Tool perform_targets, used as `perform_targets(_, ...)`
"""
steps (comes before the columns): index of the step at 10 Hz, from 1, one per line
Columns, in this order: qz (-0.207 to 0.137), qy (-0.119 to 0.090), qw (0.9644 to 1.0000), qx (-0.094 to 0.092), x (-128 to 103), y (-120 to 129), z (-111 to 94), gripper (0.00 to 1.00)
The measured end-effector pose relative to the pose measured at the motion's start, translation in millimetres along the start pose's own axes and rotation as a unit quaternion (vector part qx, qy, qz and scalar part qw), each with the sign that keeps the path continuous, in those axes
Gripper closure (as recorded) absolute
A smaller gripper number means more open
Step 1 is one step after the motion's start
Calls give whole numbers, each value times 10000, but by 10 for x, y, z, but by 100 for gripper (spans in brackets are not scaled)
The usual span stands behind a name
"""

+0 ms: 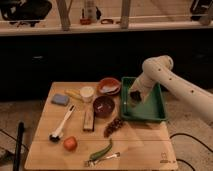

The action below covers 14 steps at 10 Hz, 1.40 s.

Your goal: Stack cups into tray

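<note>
The green tray (pixel 150 107) lies on the right side of the wooden table. My gripper (pixel 132 98) hangs from the white arm (pixel 160 75), low over the tray's left part just inside its rim. It shows as a dark mass there, and I cannot make out the dark olive-green cup apart from it. The cream-white cup (pixel 87 93) stands upright on the table, left of the bowls and well away from the gripper.
An orange bowl (pixel 108 86) and a dark red-brown bowl (pixel 103 106) sit just left of the tray. A blue sponge (pixel 60 99), a wooden block (pixel 89 119), grapes (pixel 114 126), a tomato (pixel 70 143), a green chili (pixel 101 150) and a brush (pixel 62 124) lie on the table.
</note>
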Motion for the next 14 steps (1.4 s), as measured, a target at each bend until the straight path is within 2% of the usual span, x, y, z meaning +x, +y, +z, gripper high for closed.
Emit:
perform_targets(8,419,-186,9989,-31,259,307,435,100)
perform_targets(10,486,-179,9987,-39,290,364,505,87)
perform_targets(12,568,-169,9982,-55,313,391,549,65)
perform_targets(14,619,-160,9979,-72,336,412,559,47)
